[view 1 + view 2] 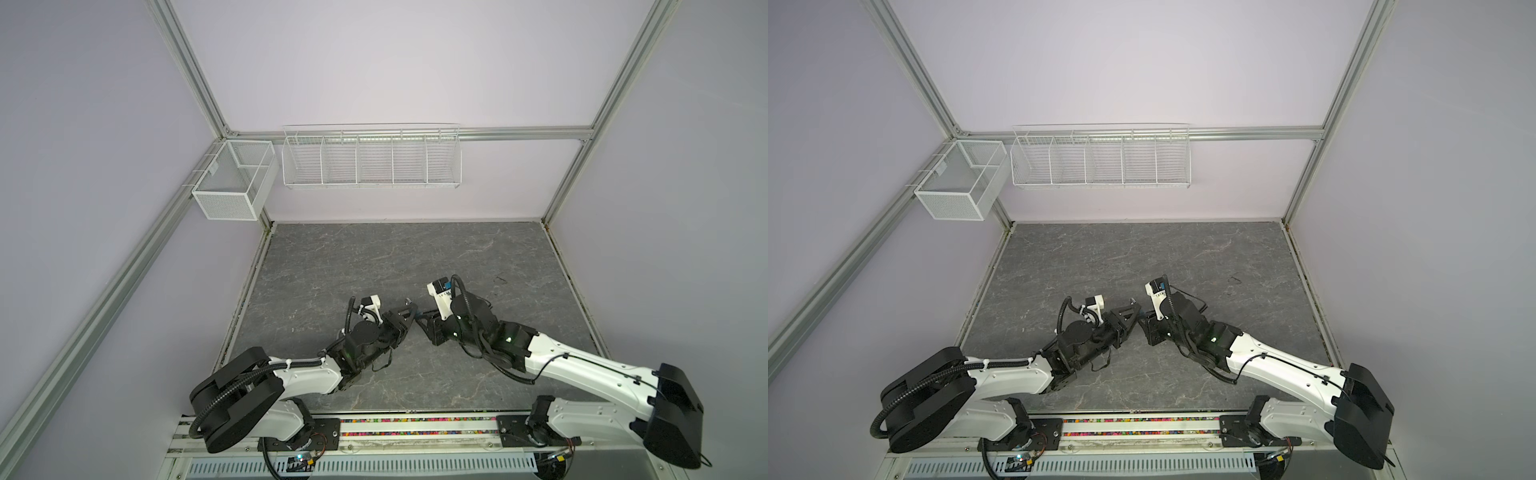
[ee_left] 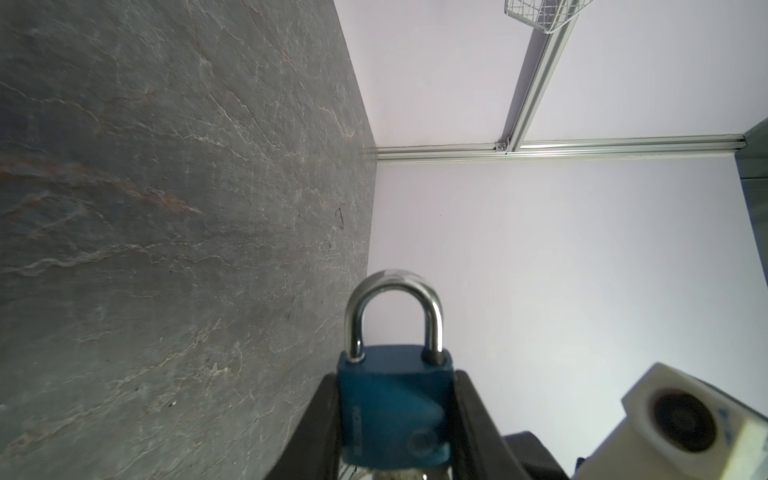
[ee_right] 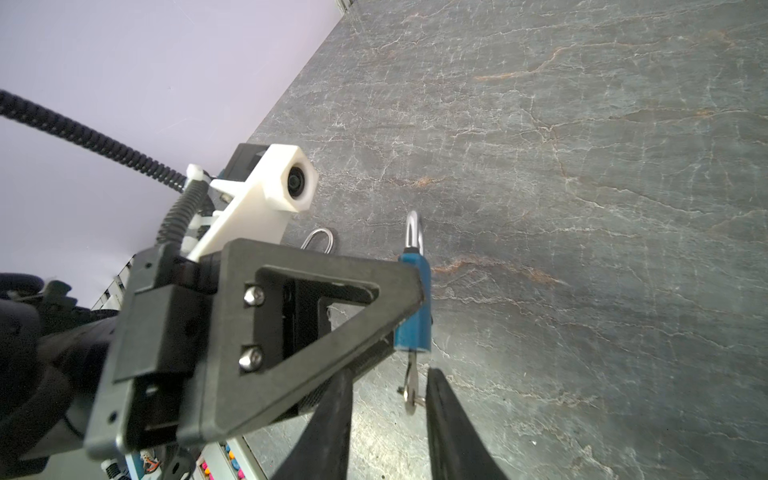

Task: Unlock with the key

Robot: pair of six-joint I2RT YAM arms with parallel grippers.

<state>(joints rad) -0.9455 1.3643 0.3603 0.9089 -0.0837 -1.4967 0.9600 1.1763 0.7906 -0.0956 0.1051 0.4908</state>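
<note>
My left tool point(image 2: 395, 378) is clamping the blue metal padlock point(image 2: 392, 415) by its sides, silver shackle point(image 2: 394, 307) pointing away from me, out over the grey stone-patterned counter point(image 3: 582, 208). The small silver key point(image 3: 411, 380) is sticking out of the lock's bottom. My right tool point(image 3: 390, 374) is sitting around it, jaws parted wider than the key, not clamping it.

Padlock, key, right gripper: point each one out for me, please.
padlock point(image 2: 392, 407), left wrist view, on its blue body.
key point(image 3: 411, 384), right wrist view, on the part sticking out of the padlock.
right gripper point(image 3: 390, 374), right wrist view, midway between its fingertips.
</note>
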